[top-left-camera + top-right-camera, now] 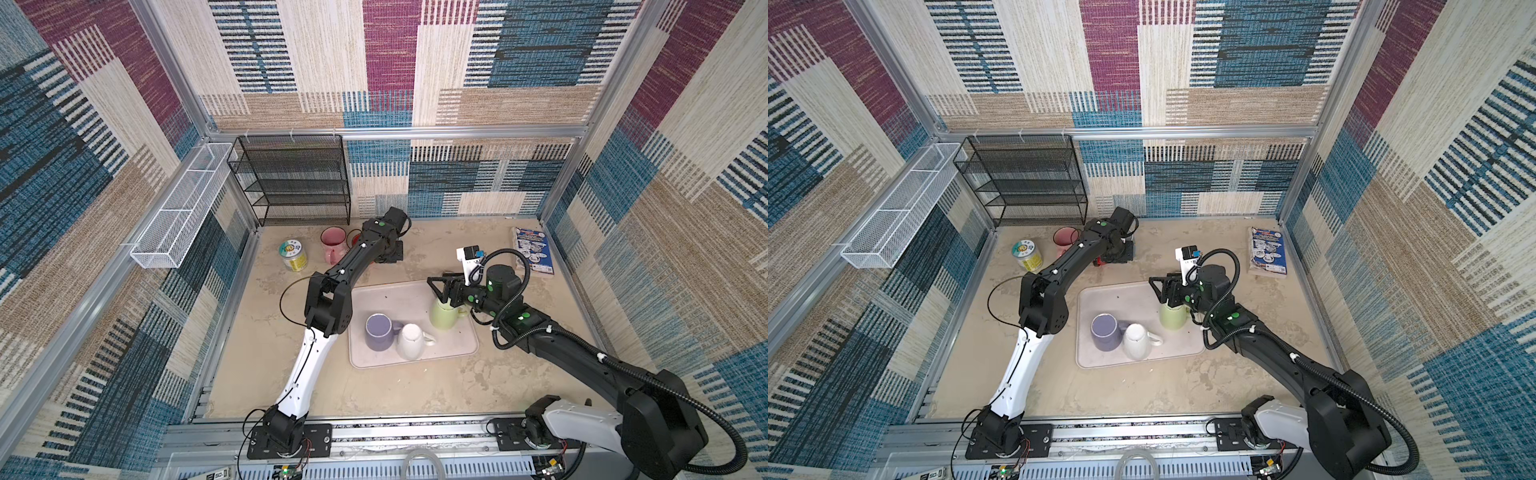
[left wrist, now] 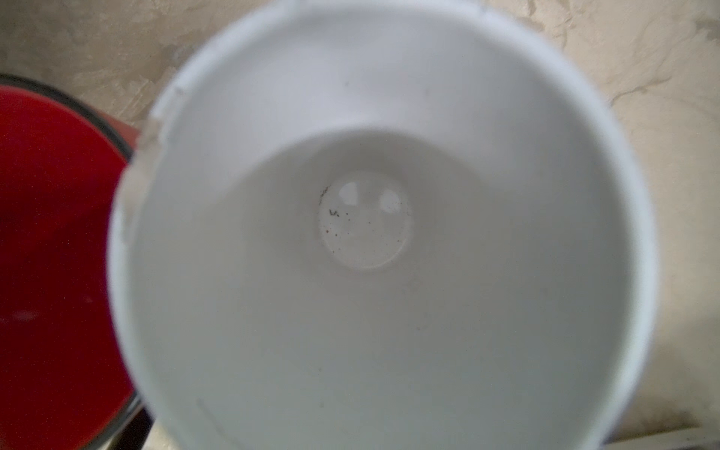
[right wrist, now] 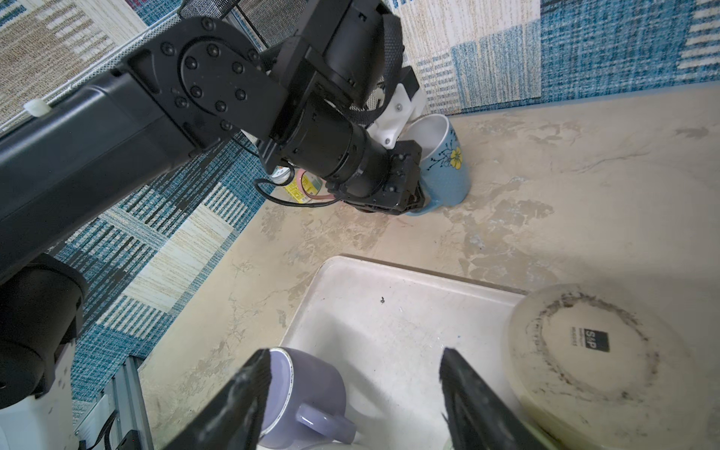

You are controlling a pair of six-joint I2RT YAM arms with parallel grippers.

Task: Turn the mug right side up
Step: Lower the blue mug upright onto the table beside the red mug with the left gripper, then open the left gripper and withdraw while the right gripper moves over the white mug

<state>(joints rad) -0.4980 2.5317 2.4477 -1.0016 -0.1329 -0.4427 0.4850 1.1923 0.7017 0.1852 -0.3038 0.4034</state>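
right end effector (image 3: 354, 356), spread open and empty, is seen just beside the inverted green mug (image 3: 584, 350), whose axis stands vertical, base up.

Blue mug (image 3: 448, 171): yellow flower print, white inside, standing upright with its mouth up on the table, roughly 12 o'clock of the tray (image 1: 374, 357). Green mug (image 1: 444, 318): upside down, scuffed base with a dark label facing up, at the tray's 2 o'clock corner.
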